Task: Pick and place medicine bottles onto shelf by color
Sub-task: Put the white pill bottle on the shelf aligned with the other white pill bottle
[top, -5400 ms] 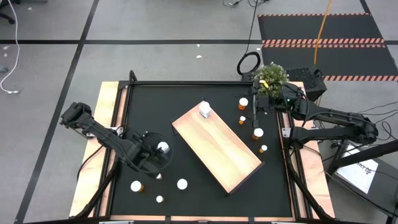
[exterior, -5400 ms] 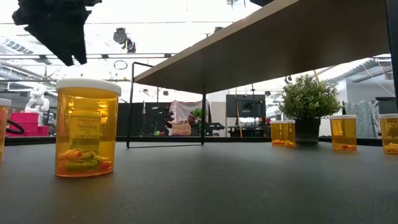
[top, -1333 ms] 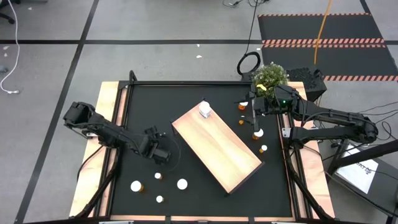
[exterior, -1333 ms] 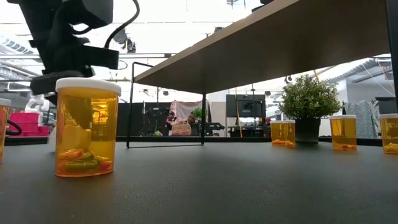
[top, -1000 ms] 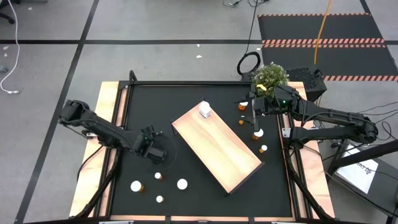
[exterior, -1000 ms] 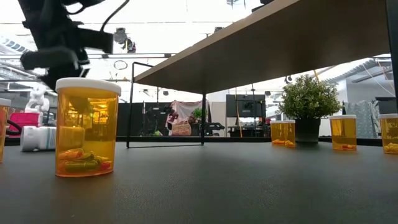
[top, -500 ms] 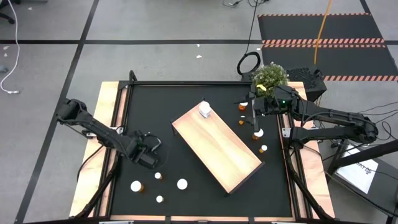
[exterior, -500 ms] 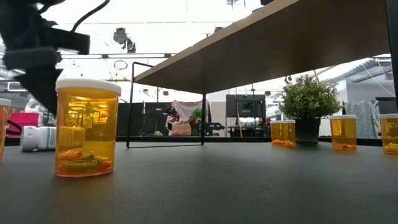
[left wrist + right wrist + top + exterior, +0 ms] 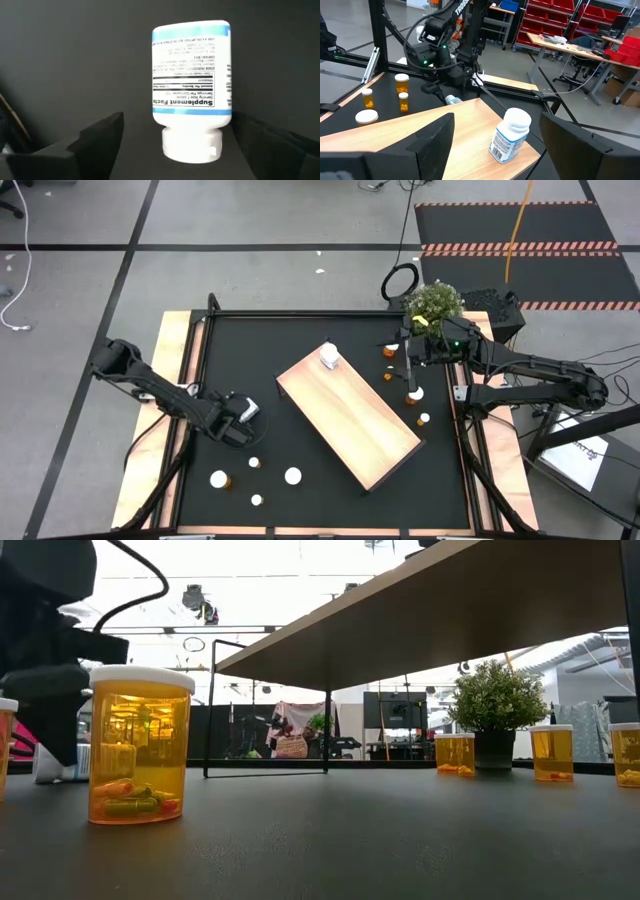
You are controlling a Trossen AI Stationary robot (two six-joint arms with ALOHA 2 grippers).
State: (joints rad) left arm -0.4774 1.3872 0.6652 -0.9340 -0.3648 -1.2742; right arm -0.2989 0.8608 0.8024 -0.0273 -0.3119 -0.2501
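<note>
Lying on its side on the black mat near the bench's left edge, a white medicine bottle [image 9: 191,90] sits squarely between the parted fingers of the left pincer [image 9: 243,418], cap end nearest the wrist and its long axis running straight away from the camera, in line with the pincer's reach. The fingers flank it without touching, so the next move, as I judge it, is simply closing on the body. The left arm is far nearer than the right; the right pincer [image 9: 496,150], its fingers also apart and empty, waits by the bench's far right corner, looking over the shelf [image 9: 347,418] where another white bottle [image 9: 510,136] stands upright at the far corner. The left wrist view best shows the label and the bottle's lie; from overhead it is only a pale spot [image 9: 249,410] at the fingertips, while the low view has the arm's dark bulk behind an orange bottle [image 9: 139,745]
</note>
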